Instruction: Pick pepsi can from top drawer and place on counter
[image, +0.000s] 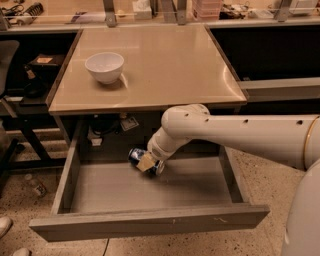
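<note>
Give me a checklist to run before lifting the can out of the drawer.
1. Top drawer pulled open: ok.
2. Gripper at the pepsi can, near the drawer's back: ok.
3. Can secured in the gripper: cannot tell.
4. Straight-up lift path: cannot tell; the can sits close under the counter front edge.
5. Bare counter spot for placing: ok, to the right of the white bowl.
</note>
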